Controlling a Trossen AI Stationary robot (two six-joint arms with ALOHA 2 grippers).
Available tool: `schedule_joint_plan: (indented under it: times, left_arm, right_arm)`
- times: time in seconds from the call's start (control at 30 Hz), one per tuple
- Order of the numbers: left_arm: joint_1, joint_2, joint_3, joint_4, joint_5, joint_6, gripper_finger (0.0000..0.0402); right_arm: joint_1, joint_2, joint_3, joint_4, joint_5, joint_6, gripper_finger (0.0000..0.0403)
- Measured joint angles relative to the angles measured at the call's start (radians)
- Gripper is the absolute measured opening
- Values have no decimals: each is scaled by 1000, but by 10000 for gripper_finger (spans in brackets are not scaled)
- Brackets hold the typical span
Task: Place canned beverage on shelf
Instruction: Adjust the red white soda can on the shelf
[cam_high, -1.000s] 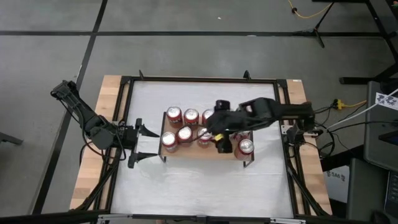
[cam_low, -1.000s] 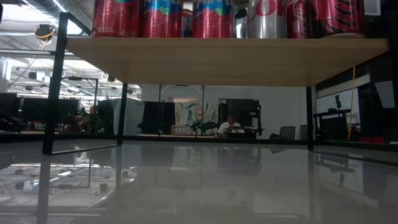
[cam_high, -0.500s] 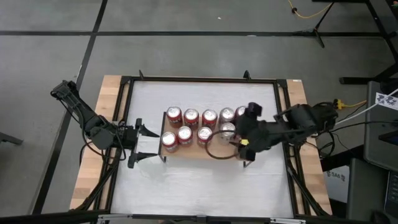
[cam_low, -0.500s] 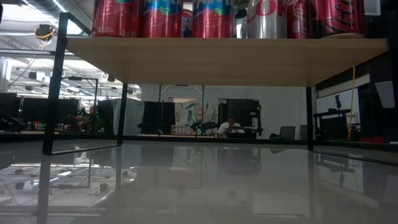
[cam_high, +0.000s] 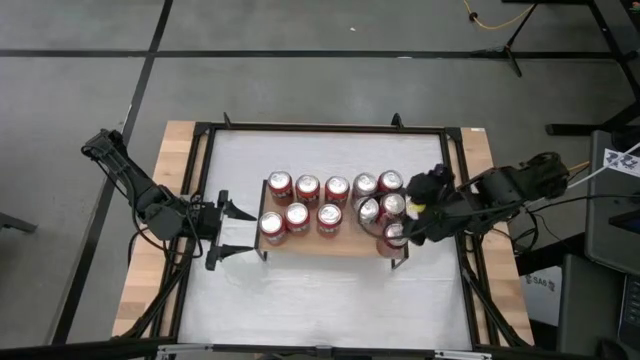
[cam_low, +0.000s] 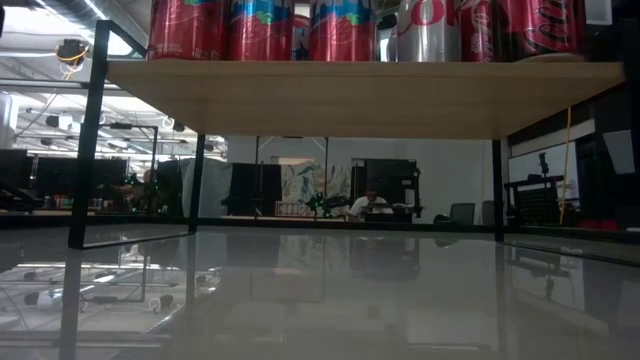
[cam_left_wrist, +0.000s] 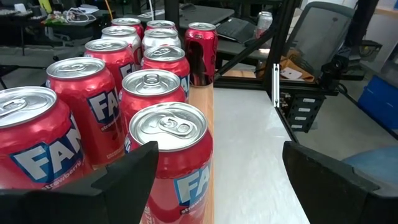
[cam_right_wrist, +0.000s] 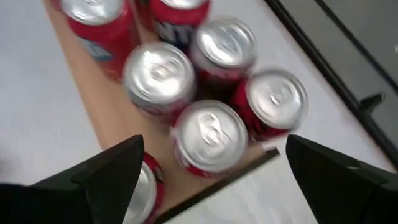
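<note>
The shelf (cam_high: 345, 243), a low rack with a light wooden top and thin black legs, is seen standing near the middle of the white tabletop (cam_high: 320, 300). Eleven cans are stood upright on it. Six red Fanta cans (cam_high: 297, 215) are packed in two rows over the shelf's left half. Four more cans (cam_high: 381, 196) are bunched together at the shelf's right end, and one can (cam_high: 394, 235) is set at the shelf's front right corner, just beside them. In the low view only the bottoms of the cans (cam_low: 340, 28) are shown, lined up along the wooden plank (cam_low: 360, 95), and a person (cam_low: 372, 203) is seen far back in the room.

The right gripper (cam_high: 415, 210) is held just past the shelf's right end, above the cans there. Its fingers (cam_right_wrist: 106, 177) are spread wide apart and nothing is held between them. In the right wrist view the silver can tops (cam_right_wrist: 211, 134) are looked down on from above.

The left gripper (cam_high: 232, 230) is held well above the tabletop just off the shelf's left end, pointed at the cans. Its fingers (cam_left_wrist: 134, 171) are apart too, and nothing is gripped. In the left wrist view the nearest Fanta can (cam_left_wrist: 171, 162) is seen close in front, with a dark red can (cam_left_wrist: 201, 53) at the far end of the shelf.
</note>
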Motion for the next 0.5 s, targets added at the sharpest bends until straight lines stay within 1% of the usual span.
schedule_joint_plan:
  times: [0.1,0.23,0.5]
  left_arm:
    - [0,0,0,0,0,0,336]
    - [0,0,0,0,0,0,336]
    - [0,0,0,0,0,0,336]
  right_arm:
    - [0,-53,-68,-1,-10,68,383]
    - [0,-82,-127,0,0,88,383]
    - [0,-53,-183,11,1,88,383]
